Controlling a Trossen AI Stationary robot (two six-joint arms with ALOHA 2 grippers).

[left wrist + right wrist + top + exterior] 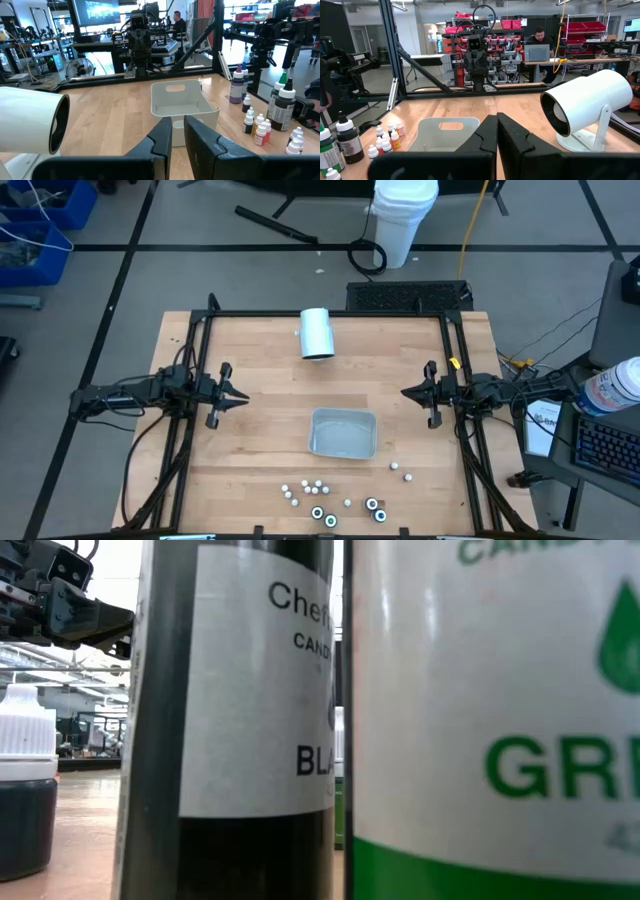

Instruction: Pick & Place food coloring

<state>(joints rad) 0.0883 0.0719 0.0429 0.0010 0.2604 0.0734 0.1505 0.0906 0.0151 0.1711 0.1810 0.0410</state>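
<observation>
The food coloring bottles (325, 502) stand in a loose cluster near the table's front edge. They also show beside the tray in the left wrist view (260, 127) and the right wrist view (385, 140). In the low view, a black-labelled bottle (240, 720) and a green-labelled bottle (490, 720) fill the picture. The grey tray (320, 422) sits at mid-table. My left gripper (240, 393) hovers at the left side, pointing level, with a narrow gap between its fingers (178, 124). My right gripper (408, 392) hovers at the right side, shut (497, 119). Neither gripper holds anything.
A large white cylinder on a stand (317, 333) lies at the table's far middle, its open end toward the tray. A black frame (330, 313) rims the table. A white bucket (405, 220) stands on the floor beyond. A person (540, 40) sits in the room behind.
</observation>
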